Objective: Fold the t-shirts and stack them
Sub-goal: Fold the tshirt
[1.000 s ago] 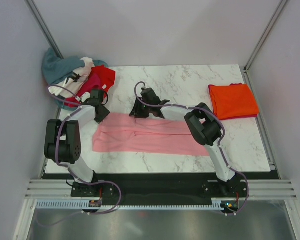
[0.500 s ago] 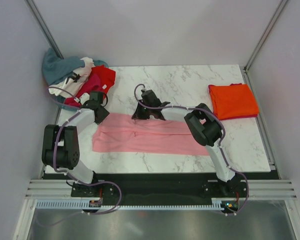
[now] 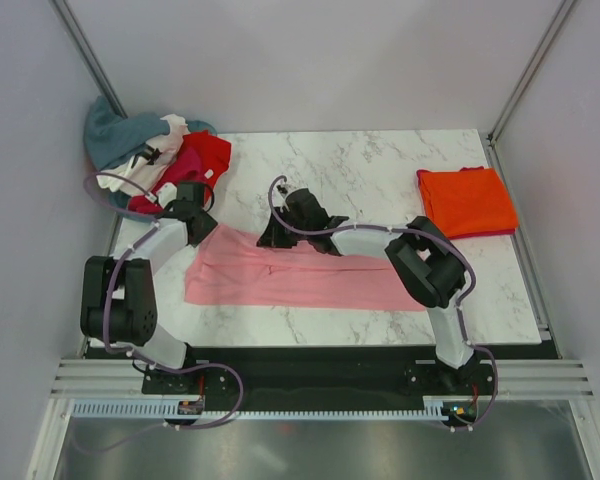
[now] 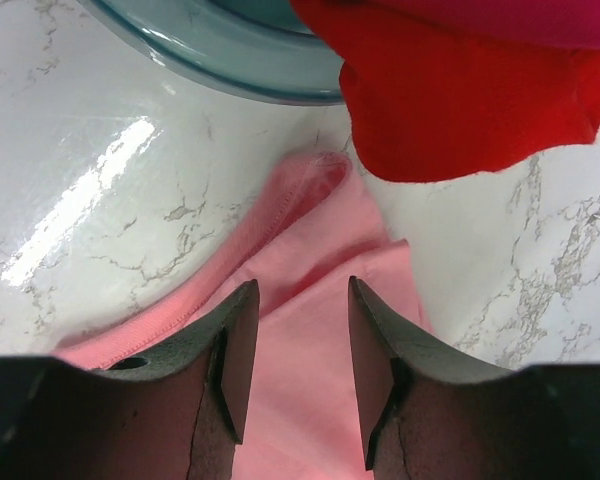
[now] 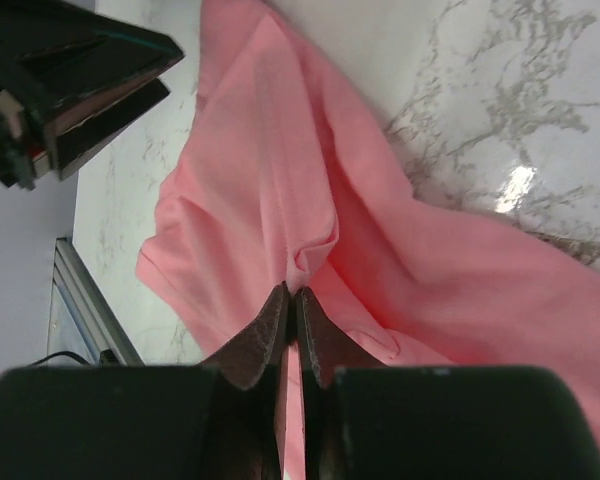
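Observation:
A light pink t-shirt (image 3: 300, 275) lies spread in a long strip across the middle of the marble table. My right gripper (image 3: 273, 238) is at its far edge and is shut on a raised fold of the pink cloth (image 5: 315, 240), pinched at the tips (image 5: 292, 295). At the shirt's far-left corner, my left gripper (image 3: 202, 228) hangs open over the pink cloth (image 4: 310, 390), its jaws (image 4: 302, 290) holding nothing. A folded orange t-shirt (image 3: 467, 202) rests at the right. Red (image 3: 208, 152), magenta and white shirts are heaped at the far left.
The heap sits against a teal-grey mass (image 3: 110, 128) in the far-left corner; its smooth teal rim (image 4: 230, 60) and the red shirt (image 4: 460, 90) lie just beyond my left fingers. Grey walls enclose the table on three sides.
My right gripper has shut on the pink shirt's far edge and bunched it up, and its elbow has swung right. My left gripper has stayed over the pink corner, still open.

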### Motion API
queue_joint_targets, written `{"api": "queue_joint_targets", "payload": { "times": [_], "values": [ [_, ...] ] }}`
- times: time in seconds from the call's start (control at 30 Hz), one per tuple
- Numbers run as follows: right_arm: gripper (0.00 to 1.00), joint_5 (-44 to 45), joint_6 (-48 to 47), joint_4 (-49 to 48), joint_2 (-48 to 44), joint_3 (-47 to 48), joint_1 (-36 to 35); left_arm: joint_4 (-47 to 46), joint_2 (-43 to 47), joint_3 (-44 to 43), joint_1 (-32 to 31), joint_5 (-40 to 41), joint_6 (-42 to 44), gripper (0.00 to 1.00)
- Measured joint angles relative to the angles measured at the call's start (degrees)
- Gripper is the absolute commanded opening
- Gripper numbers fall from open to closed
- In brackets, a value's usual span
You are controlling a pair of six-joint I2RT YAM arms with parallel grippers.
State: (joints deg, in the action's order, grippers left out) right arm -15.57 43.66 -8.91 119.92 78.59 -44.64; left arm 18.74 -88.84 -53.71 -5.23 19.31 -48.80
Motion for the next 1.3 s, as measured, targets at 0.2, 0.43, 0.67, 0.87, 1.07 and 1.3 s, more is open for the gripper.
{"api": "queue_joint_targets", "payload": {
  "times": [0.2,0.43,0.67,0.87,1.07,1.3],
  "values": [
    [0.0,-0.7,-0.76,-2.23,-2.34,-3.82,-1.09,-0.02,-5.05,-1.9,0.04,-0.44,0.04,0.47],
    [0.05,-1.92,-0.83,-3.23,-3.23,-6.84,-1.09,0.46,-7.72,-3.43,0.5,-0.98,0.13,0.46],
    [0.07,-7.32,-0.74,-5.95,-5.38,-10.97,-2.01,0.9,-6.82,-3.56,0.61,-1.6,0.98,0.44],
    [0.1,-10.19,-0.76,-7.23,-8.37,-15.45,-4.48,1.51,-6.51,-4.07,0.61,-1.62,1.95,0.43],
    [0.43,-11.41,0.04,-9.07,-10.54,-19.45,-6.73,2.32,-6.4,-4.22,0.55,-1.66,2.4,0.43],
    [0.64,-10.75,0.39,-8.85,-11.04,-23.23,-8.39,2.64,-5.86,-4.22,-0.09,-1.68,2.64,0.43]
  ]
}}
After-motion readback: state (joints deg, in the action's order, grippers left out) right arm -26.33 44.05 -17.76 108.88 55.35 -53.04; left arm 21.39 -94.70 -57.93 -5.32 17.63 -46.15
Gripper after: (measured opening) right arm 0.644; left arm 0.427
